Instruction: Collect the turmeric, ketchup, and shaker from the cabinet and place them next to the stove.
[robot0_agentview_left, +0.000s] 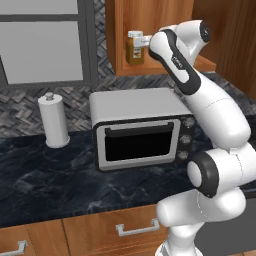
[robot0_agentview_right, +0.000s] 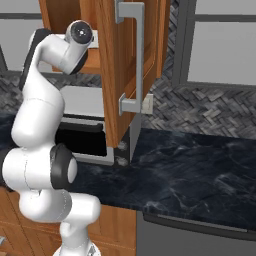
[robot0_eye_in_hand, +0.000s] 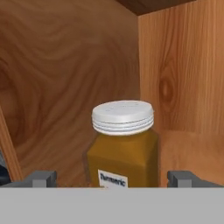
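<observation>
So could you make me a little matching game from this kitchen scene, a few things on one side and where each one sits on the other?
Things:
1. turmeric
2. paper-towel roll
3. toaster oven
4. gripper

Places:
A. on the dark counter, left of the silver appliance
B. on the wooden shelf inside the cabinet
C. on the counter below the cabinet
D. raised into the cabinet, a finger either side of the jar

Pairs: 1-B, 2-A, 3-C, 4-D
</observation>
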